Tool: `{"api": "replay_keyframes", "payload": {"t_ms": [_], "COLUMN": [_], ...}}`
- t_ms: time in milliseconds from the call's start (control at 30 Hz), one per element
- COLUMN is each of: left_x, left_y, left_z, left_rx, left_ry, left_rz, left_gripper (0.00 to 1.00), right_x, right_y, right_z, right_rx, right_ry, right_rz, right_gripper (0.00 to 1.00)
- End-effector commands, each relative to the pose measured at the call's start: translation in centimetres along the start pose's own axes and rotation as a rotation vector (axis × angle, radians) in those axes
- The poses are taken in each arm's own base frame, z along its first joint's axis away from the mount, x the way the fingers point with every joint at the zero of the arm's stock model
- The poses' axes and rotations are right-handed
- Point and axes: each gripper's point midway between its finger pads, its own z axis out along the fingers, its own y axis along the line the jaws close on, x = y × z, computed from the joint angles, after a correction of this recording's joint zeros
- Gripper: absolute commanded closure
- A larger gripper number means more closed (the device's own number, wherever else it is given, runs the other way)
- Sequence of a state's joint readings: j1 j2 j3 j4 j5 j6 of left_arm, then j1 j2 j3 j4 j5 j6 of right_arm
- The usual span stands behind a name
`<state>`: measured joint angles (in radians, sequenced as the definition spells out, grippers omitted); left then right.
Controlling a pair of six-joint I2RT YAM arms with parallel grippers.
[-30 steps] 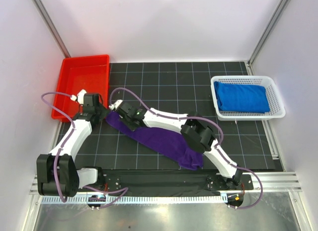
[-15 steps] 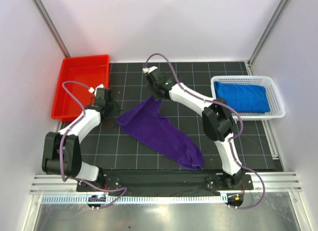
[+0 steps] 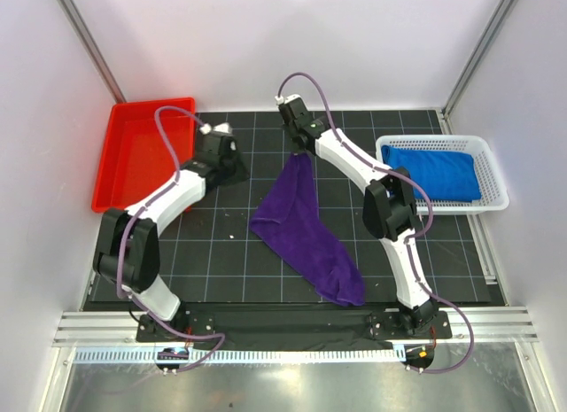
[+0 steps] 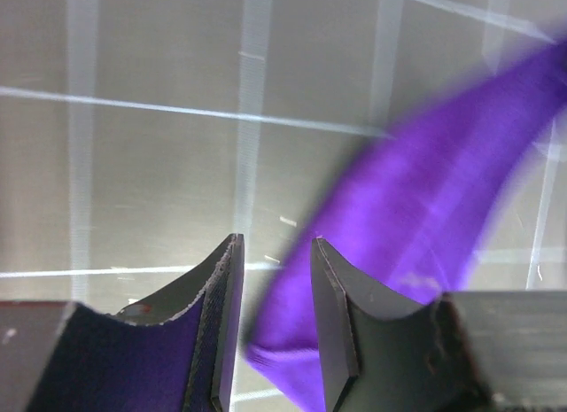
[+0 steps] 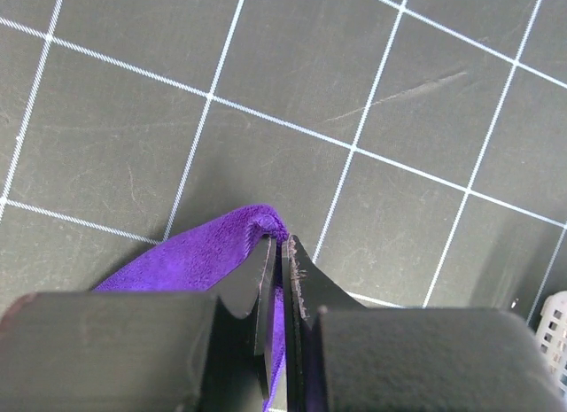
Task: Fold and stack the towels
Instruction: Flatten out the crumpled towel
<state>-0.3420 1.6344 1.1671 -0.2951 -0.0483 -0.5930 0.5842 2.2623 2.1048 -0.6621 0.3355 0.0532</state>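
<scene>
A purple towel [image 3: 306, 230] hangs by one corner from my right gripper [image 3: 301, 151], raised over the middle of the mat, while its lower end trails on the mat near the front [image 3: 341, 283]. The right wrist view shows the right gripper [image 5: 282, 244] shut on the purple towel's [image 5: 204, 252] corner. My left gripper [image 3: 237, 168] hovers to the left of the cloth, apart from it. Its jaws [image 4: 275, 244] stand open with nothing gripped, and the purple towel [image 4: 425, 226] is blurred beyond them. A folded blue towel [image 3: 431, 173] lies in the basket.
A red tray [image 3: 124, 177] sits at the far left of the black gridded mat [image 3: 266, 133]. The white mesh basket [image 3: 493, 177] stands at the right edge. White walls enclose the back and both sides.
The right gripper has carried the towel's corner up, back and to the right, so the cloth now hangs. The left gripper has let go, opened and moved toward the back.
</scene>
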Motion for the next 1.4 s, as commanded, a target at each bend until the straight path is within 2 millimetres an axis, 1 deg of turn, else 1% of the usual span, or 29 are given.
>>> {"api": "replay_keyframes", "payload": {"t_ms": [0,33,67,100,167,200,267,333,367,433,467,533,600,633,667,733,800,833,867,900,1000,1067,1200,1300,1367], "left_x": [1.2,1.7,2.8,3.5,4.3,5.3,5.8,7.0,7.6,8.7,9.3,10.0,11.2,11.3,12.1,12.3,13.1,12.9,13.1,13.5,14.1,13.9,14.0,13.9,14.2], "left_y": [-4.2,-4.8,-6.1,-6.3,-7.1,-7.2,-6.9,-6.7,-6.9,-7.3,-7.7,-8.3,-8.7,-9.0,-9.2,-9.7,-9.6,-9.9,-9.6,-9.2,-9.3,-9.3,-8.7,-8.9,-8.8], "left_z": [-1.8,-2.1,-2.6,-2.6,-3.0,-3.2,-3.0,-2.7,-2.7,-2.4,-2.5,-2.4,-1.9,-1.8,-1.5,-1.3,-0.8,-0.7,-0.6,-0.1,0.3,0.5,0.9,1.0,1.1], "left_rx": [0.037,0.045,0.068,0.069,0.076,0.070,0.048,0.050,0.066,0.093,0.114,0.133,0.144,0.149,0.156,0.164,0.157,0.156,0.140,0.124,0.121,0.107,0.071,0.073,0.072], "left_ry": [0.005,0.011,0.036,0.059,0.071,0.094,0.110,0.150,0.169,0.207,0.226,0.251,0.293,0.294,0.315,0.321,0.349,0.344,0.358,0.379,0.400,0.398,0.424,0.424,0.442], "left_rz": [0.183,0.209,0.264,0.286,0.345,0.391,0.429,0.466,0.477,0.515,0.530,0.580,0.617,0.631,0.657,0.667,0.693,0.697,0.709,0.717,0.735,0.744,0.770,0.773,0.783], "left_gripper": [0.59,0.59,0.58,0.58,0.57,0.57,0.54,0.53,0.51,0.48,0.47,0.46,0.46,0.46,0.46,0.46,0.46,0.46,0.47,0.47,0.49,0.51,0.57,0.60,0.64], "right_x": [-1.3,-1.1,-1.4,-1.4,-1.5,-1.6,-1.6,-1.9,-1.8,-1.9,-1.9,-2.0,-1.9,-1.9,-1.8,-1.6,-1.4,-1.5,-1.3,-1.1,-0.9,-0.8,-0.5,-0.2,-0.3], "right_y": [-0.1,0.0,-0.1,0.0,-0.4,-0.5,-0.6,-0.6,-0.9,-0.7,-1.1,-1.0,-1.1,-1.1,-1.2,-1.4,-1.3,-1.3,-1.3,-1.3,-1.4,-1.8,-2.1,-2.3,-2.5], "right_z": [-0.1,0.0,0.1,0.1,0.3,0.2,0.3,0.2,0.3,0.3,0.4,0.5,0.7,0.7,0.8,1.0,1.1,1.1,1.2,1.3,1.5,1.6,1.8,1.8,1.8], "right_rx": [-0.007,-0.012,-0.017,-0.030,-0.038,-0.040,-0.053,-0.069,-0.068,-0.097,-0.096,-0.112,-0.122,-0.127,-0.130,-0.128,-0.135,-0.136,-0.136,-0.139,-0.139,-0.137,-0.137,-0.139,-0.139], "right_ry": [-0.030,-0.027,-0.034,-0.034,-0.039,-0.041,-0.043,-0.051,-0.049,-0.053,-0.052,-0.054,-0.050,-0.053,-0.051,-0.046,-0.042,-0.045,-0.042,-0.040,-0.039,-0.039,-0.037,-0.033,-0.038], "right_rz": [-0.015,-0.014,-0.004,0.009,0.031,0.036,0.053,0.066,0.082,0.097,0.111,0.122,0.136,0.141,0.141,0.148,0.149,0.151,0.153,0.154,0.160,0.169,0.177,0.182,0.188], "right_gripper": [0.95,0.95,0.95,0.95,0.95,0.95,0.95,0.95,0.95,0.95,0.95,0.95,0.95,0.95,0.95,0.95,0.95,0.95,0.95,0.95,0.95,0.95,0.95,0.95,0.95]}}
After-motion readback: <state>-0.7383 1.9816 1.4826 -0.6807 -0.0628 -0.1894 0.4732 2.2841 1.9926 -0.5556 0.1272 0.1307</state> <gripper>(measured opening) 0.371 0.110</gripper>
